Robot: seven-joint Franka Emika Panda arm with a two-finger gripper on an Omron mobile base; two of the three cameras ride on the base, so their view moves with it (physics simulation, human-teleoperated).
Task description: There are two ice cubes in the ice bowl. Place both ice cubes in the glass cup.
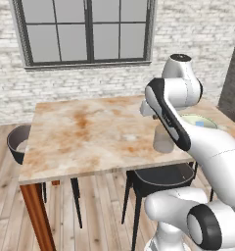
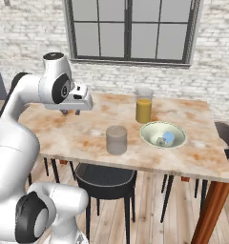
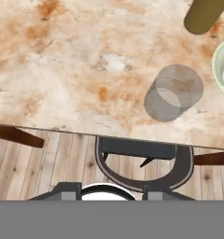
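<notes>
The pale greenish ice bowl sits on the table's right part, with two tiny ice cubes lying side by side in it. One blue cube peeks out past my arm. The short greyish glass cup stands upright just left of the bowl, near the front edge. It looks empty in the hand view, where the glass cup is at right and the bowl's rim at the far right edge. My gripper hovers open above the table's left part, well left of the cup, holding nothing.
A taller glass, orange in its lower half, stands behind the bowl. A black chair is tucked under the front edge of the table, and another chair stands at the table's left end. Bare marbled tabletop stretches left of the cup.
</notes>
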